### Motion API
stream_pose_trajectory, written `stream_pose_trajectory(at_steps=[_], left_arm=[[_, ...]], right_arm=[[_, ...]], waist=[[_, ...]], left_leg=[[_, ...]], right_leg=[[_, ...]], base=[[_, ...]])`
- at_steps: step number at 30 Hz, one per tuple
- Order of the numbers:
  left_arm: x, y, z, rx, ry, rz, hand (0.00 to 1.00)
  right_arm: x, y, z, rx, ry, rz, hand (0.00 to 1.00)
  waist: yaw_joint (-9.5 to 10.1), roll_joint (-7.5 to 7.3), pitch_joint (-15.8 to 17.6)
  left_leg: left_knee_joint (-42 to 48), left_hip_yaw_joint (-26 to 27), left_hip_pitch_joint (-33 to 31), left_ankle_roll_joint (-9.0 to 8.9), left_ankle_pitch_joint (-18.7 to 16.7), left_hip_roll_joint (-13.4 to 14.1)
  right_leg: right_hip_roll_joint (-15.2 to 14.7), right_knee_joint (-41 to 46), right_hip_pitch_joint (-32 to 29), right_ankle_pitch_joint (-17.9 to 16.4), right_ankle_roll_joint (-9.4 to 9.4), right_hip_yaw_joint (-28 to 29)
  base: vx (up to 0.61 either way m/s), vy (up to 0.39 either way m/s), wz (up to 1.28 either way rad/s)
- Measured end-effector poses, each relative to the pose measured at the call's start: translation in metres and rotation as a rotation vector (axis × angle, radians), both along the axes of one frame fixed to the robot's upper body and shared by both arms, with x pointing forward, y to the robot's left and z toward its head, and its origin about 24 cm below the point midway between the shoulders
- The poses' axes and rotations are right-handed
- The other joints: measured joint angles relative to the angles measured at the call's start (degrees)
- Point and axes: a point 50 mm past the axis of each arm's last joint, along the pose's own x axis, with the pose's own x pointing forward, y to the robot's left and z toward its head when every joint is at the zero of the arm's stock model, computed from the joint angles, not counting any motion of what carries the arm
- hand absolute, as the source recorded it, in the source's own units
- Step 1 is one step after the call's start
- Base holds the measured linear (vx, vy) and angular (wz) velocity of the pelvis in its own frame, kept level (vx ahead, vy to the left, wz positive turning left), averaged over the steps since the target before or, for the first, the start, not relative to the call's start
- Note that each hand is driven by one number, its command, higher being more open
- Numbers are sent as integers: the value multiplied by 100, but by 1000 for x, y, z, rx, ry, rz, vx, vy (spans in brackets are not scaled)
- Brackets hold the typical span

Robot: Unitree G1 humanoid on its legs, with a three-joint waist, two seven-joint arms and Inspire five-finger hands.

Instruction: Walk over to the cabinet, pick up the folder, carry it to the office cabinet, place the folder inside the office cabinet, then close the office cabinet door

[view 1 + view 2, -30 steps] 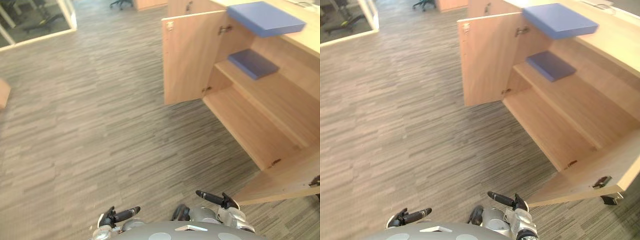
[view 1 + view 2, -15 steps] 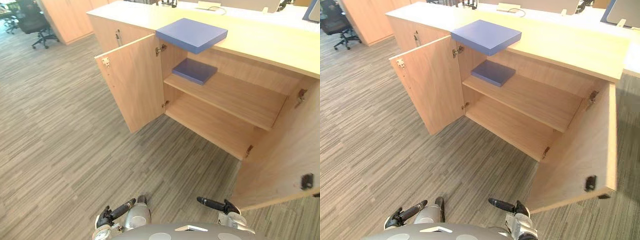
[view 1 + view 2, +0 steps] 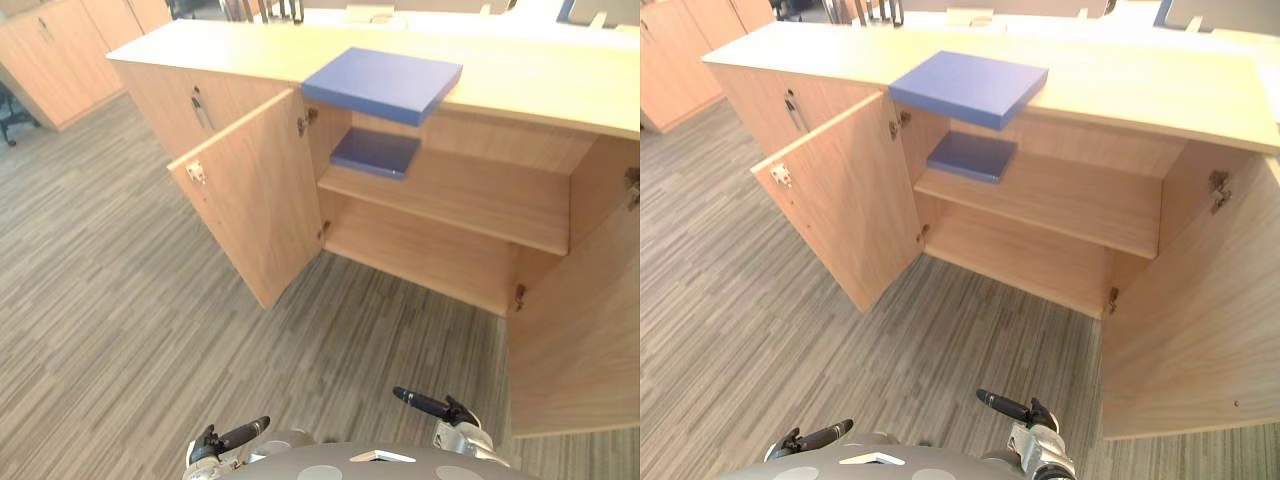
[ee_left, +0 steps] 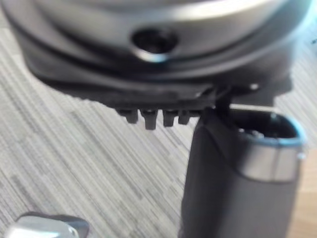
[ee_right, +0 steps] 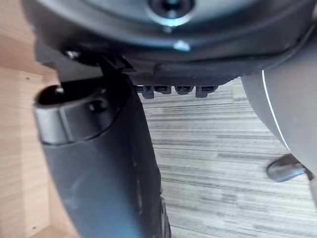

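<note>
Carpet, cabinet door flank right hand; folder lies atop cabinet.

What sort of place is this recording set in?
Most likely an office: an open, low wooden cabinet with a blue folder on top, striped grey carpet, and more cabinets at the far left.

Bright, even indoor light falls from above. The pale worktop carries soft glare toward the upper right of the frame. Inside the open cabinet, gentle shadow lies beneath the shelf. The carpet is evenly lit, without hard shadows.
</note>
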Motion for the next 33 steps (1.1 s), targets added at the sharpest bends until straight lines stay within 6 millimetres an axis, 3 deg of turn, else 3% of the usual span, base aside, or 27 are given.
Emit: stream_pose_trajectory(at_steps=[1, 2, 3, 5, 7, 9, 10, 11, 12, 13, 15, 19, 21, 23, 24, 25, 26, 28, 29, 30, 31, 33], left_arm=[[0, -3, 0, -7, -1, 0, 100], [2, -2, 0, -2, -10, 2, 100], [2, -2, 0, -2, -11, 5, 100], [3, -4, 0, -8, -14, 16, 100], [4, -4, 0, -9, -20, 34, 100], [3, -4, 0, -11, -20, 48, 100], [2, -3, 0, -12, -20, 66, 100], [1, -4, 0, -14, -19, 76, 100], [5, -12, 0, -36, -37, 95, 100], [9, -13, 0, -42, -53, 106, 100], [13, -13, 1, -46, -69, 117, 100], [22, -18, 2, -62, -91, 109, 100], [33, -28, 4, -79, -121, 68, 100], [42, -26, 8, -66, -152, 1, 100], [43, -26, 8, -62, -157, -2, 100], [45, -25, 9, -60, -163, 1, 100], [47, -25, 10, -58, -168, 1, 100], [48, -19, 12, -41, -170, -16, 100], [52, -17, 14, -26, -190, -37, 100], [54, -17, 15, -24, -198, -41, 100], [54, -18, 15, -26, -198, -43, 100], [56, -19, 16, -20, -204, -58, 100]], right_arm=[[4, 1, 2, -2, -23, -3, 100], [10, 4, 3, 2, -44, 2, 100], [12, 5, 4, 3, -51, 3, 100], [19, 9, 5, 10, -68, 15, 100], [26, 14, 7, 16, -96, 17, 100], [30, 18, 9, 17, -118, 32, 100], [30, 19, 9, 19, -120, 32, 100], [30, 20, 9, 21, -120, 30, 100], [28, 15, 9, 12, -110, 16, 100], [27, 14, 8, 13, -108, -4, 100], [25, 13, 8, 11, -103, -26, 100], [10, 9, 4, 7, -60, -56, 100], [3, 7, 2, 4, -44, -58, 100], [3, 11, 2, 4, -38, -22, 100], [4, 11, 2, 1, -43, -10, 100], [7, 9, 4, -9, -55, 4, 100], [8, 7, 5, -24, -57, 16, 100], [4, 8, 4, -28, -32, 31, 100], [5, 12, 3, -27, -27, 56, 100], [6, 14, 3, -22, -29, 58, 100], [7, 14, 3, -21, -29, 60, 100], [5, 14, 3, -21, -24, 59, 100]], waist=[[-45, -3, -6], [-97, -32, 4], [-100, -35, 16], [-117, 0, 52], [-119, -50, 186], [-126, -76, 197], [-179, -108, 198], [-236, -149, 160], [-218, -4, 179], [-209, -1, 193], [-192, -38, 210], [-276, -43, 186], [-314, -3, 153], [-365, -6, 107], [-373, 26, 118], [-377, 110, 158], [-372, 158, 229], [-324, 105, 255], [-221, 40, 248], [-177, 19, 272], [-157, 8, 278], [-98, -9, 278]], left_leg=[[-264, 56, 199, 63, 27, 2], [-471, 93, 346, 134, 69, 22], [-517, 119, 411, 153, 59, 49], [-587, 203, 582, 221, -46, 183], [-597, 210, 812, 173, -213, 260], [-604, 173, 949, 56, -318, 301], [-605, 23, 1012, -37, -387, 283], [-608, -115, 1043, -59, -420, 300], [-734, -465, 1049, -62, -439, 367], [-734, -582, 1024, -180, -355, 404], [-807, -822, 1069, -231, -320, 493], [-712, -1280, 1183, -276, -347, 725], [-25, -1268, 970, -614, -567, 903], [1818, -1202, 203, -1100, -900, 1125], [2483, -1197, -84, -1154, -869, 1203], [3537, -1170, -511, -1375, -632, 1373], [4735, -1094, -957, -1395, -222, 1629], [5448, -780, -1314, -1181, -271, 1829], [5173, -564, -1558, -899, -424, 1922], [4741, -514, -1672, -721, -528, 1945], [4358, -509, -1723, -642, -576, 1945], [2705, -584, -1645, -578, -430, 1833]], right_leg=[[5, 484, -284, -118, -91, -227], [100, 842, -560, -495, -170, -468], [196, 936, -679, -675, -147, -593], [667, 908, -989, -1122, -210, -980], [1011, 559, -1200, -1215, -327, -1365], [1239, -185, -1325, -1162, -319, -1512], [1289, -674, -1327, -812, -421, -1516], [1324, -738, -1243, -744, -628, -1559], [1414, -791, -1169, -877, -699, -1749], [1427, -739, -1186, -938, -769, -1855], [1466, -661, -1132, -1139, -867, -2031], [1539, -841, -627, -1430, -829, -2519], [1690, -1216, -231, -1428, -808, -2746], [1892, -1497, 84, -1430, -817, -2858], [1963, -1565, 161, -1432, -820, -2856], [2096, -1671, 343, -1441, -833, -2851], [2228, -1828, 653, -1457, -861, -2802], [2231, -2060, 1078, -1451, -846, -2591], [2109, -2266, 1280, -1372, -711, -2288], [1997, -2345, 1344, -1332, -642, -2104], [1904, -2387, 1368, -1314, -591, -2002], [1632, -2455, 1416, -1327, -300, -1659]], base=[[110, 135, -36], [78, 75, -37], [78, 24, -43], [57, -34, -32], [72, -94, -11], [162, -162, 17], [294, -226, 47], [335, -207, 63], [411, -240, 55], [333, -181, 45], [306, -191, 34], [261, -135, 59], [225, -36, 59], [188, 10, 18], [200, 16, -8], [212, 49, -20], [253, 100, -34], [215, 134, -60], [189, 157, -98], [203, 189, -106], [208, 219, -95], [245, 296, -80]])
